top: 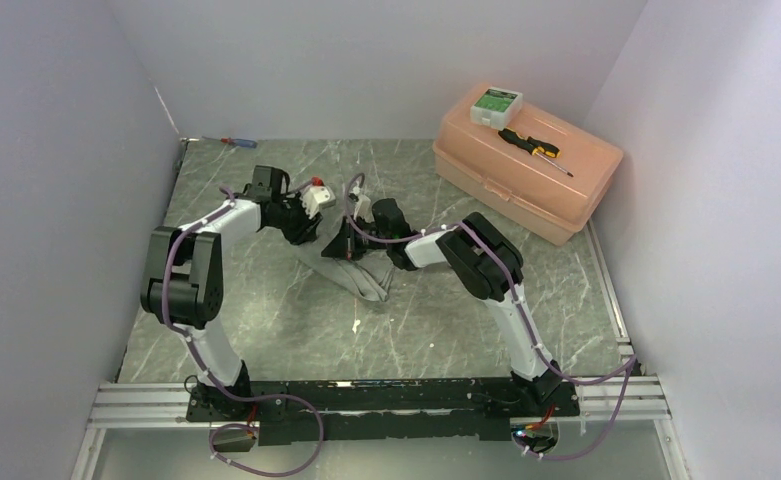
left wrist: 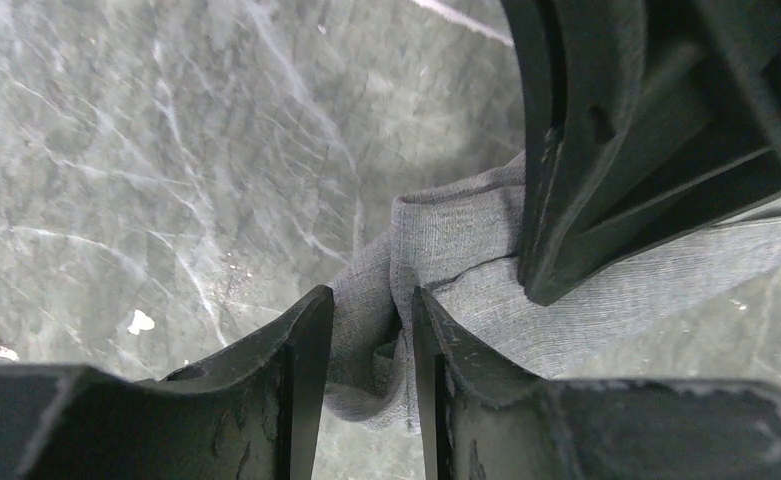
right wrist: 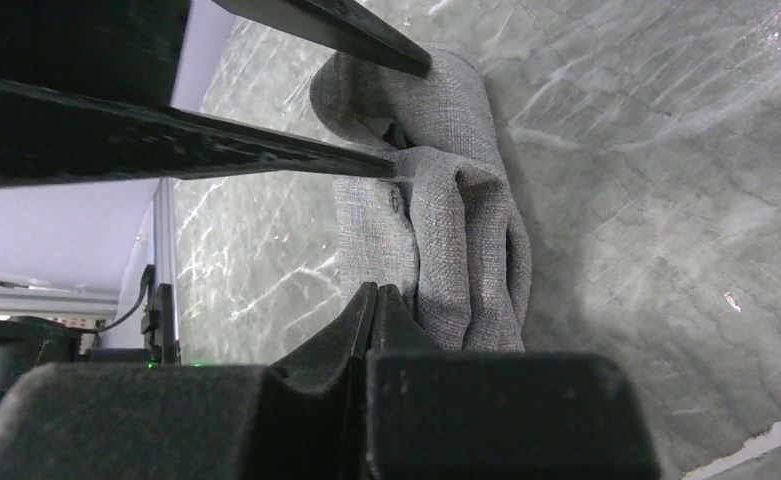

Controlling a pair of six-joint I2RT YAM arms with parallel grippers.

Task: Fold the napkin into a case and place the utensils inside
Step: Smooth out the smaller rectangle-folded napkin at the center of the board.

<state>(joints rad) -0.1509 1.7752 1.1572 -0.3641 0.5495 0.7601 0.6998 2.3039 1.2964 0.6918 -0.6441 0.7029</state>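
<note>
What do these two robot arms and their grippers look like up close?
The left arm and right arm both mix white shell segments with chunky black joints. Purple cables run loosely along each one. The left gripper and right gripper each have two matte black, wedge-shaped fingers with scuffed edges. Both bases are bolted to a black bar.

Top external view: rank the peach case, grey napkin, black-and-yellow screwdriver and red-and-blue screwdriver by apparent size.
1. peach case
2. napkin, bunched and partly hidden
3. black-and-yellow screwdriver
4. red-and-blue screwdriver
The third lies on top of the case, nearer the camera, so the order of the last two is unsure.
</note>
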